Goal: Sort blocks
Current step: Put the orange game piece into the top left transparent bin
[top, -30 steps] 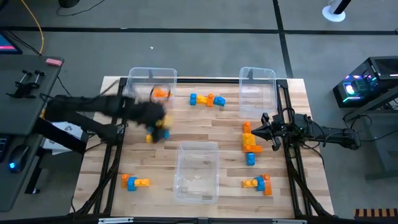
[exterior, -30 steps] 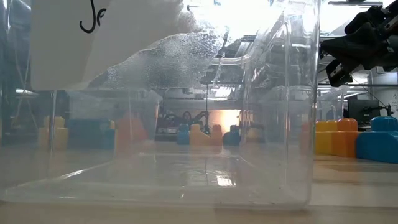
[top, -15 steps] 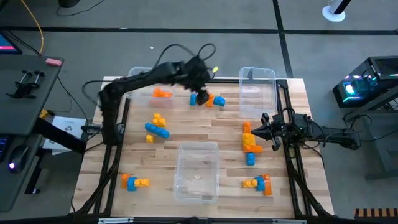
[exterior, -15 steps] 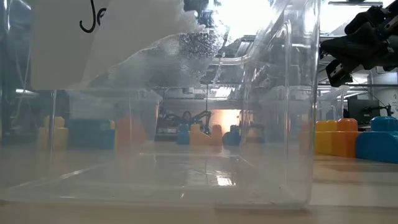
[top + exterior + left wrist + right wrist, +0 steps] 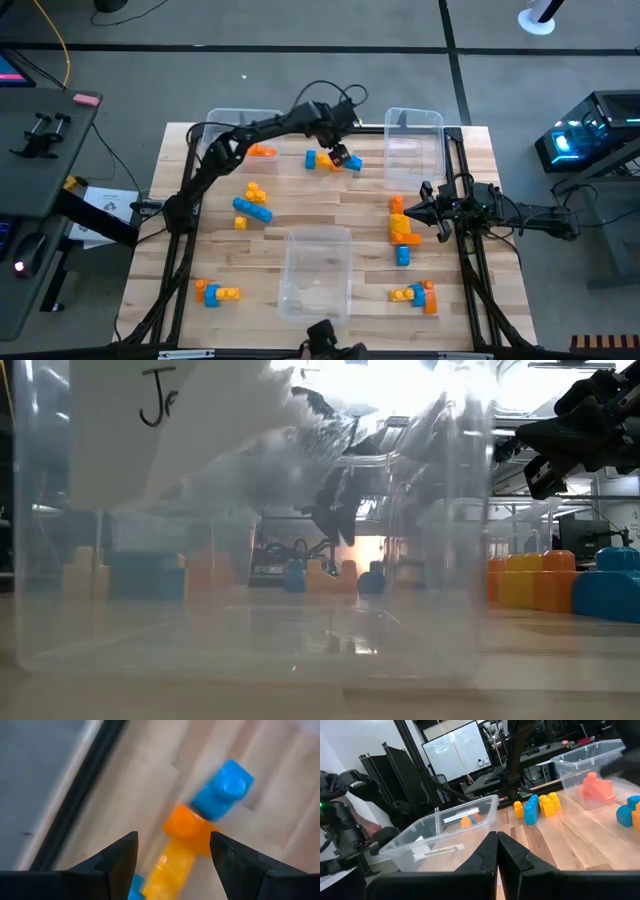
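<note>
A row of joined blocks [image 5: 187,827] in blue, orange and yellow lies on the wooden table [image 5: 350,205] near its far edge, between the two far bins. My left gripper [image 5: 172,837] hangs open just above this row [image 5: 353,164], pointing steeply down, with a finger on either side and touching nothing. In the low view the left gripper [image 5: 330,525] shows through the near bin. My right gripper [image 5: 425,212] waits shut at the table's right, level, beside an orange, yellow and blue cluster [image 5: 401,228].
Clear bins stand at the far left [image 5: 222,122] with an orange block [image 5: 262,150] inside, at the far right [image 5: 415,140] and at the near middle [image 5: 318,275]. Other block clusters lie at left middle [image 5: 252,202], near left [image 5: 217,293] and near right [image 5: 416,295].
My left arm has swung from the table's left side, over the yellow and blue cluster, toward the far edge and right past the far-left bin. It has then come down over the row of blocks. Its fingers have stayed open. The blocks have not moved.
</note>
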`<control>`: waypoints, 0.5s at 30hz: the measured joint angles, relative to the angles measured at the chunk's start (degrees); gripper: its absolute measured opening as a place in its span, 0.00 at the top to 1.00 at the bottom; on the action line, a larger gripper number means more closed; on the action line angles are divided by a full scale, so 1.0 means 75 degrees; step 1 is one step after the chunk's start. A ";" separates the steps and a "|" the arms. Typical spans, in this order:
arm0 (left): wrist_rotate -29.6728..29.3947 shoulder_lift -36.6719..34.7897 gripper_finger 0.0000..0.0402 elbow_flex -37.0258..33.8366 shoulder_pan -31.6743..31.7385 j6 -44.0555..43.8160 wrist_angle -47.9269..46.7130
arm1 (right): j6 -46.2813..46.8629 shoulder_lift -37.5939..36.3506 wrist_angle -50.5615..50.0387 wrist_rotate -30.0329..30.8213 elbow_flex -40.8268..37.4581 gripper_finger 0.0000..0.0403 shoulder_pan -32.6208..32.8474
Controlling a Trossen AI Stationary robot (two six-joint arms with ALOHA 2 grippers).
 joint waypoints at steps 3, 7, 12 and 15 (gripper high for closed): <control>0.0042 0.0004 0.42 0.0121 -0.0012 0.0104 0.0417 | 0.0000 0.0000 0.0000 0.0000 0.0000 1.00 -0.0001; -0.0033 0.0035 0.42 0.0108 -0.0032 0.0300 0.0521 | 0.0000 -0.0003 0.0000 0.0000 0.0001 1.00 -0.0003; -0.0134 -0.0011 0.42 0.0107 -0.0108 0.1484 0.0495 | 0.0000 -0.0003 0.0002 0.0000 0.0000 1.00 0.0000; -0.0035 -0.0014 0.42 0.0107 -0.0120 0.1631 0.0492 | 0.0000 -0.0003 0.0000 0.0000 0.0000 1.00 -0.0003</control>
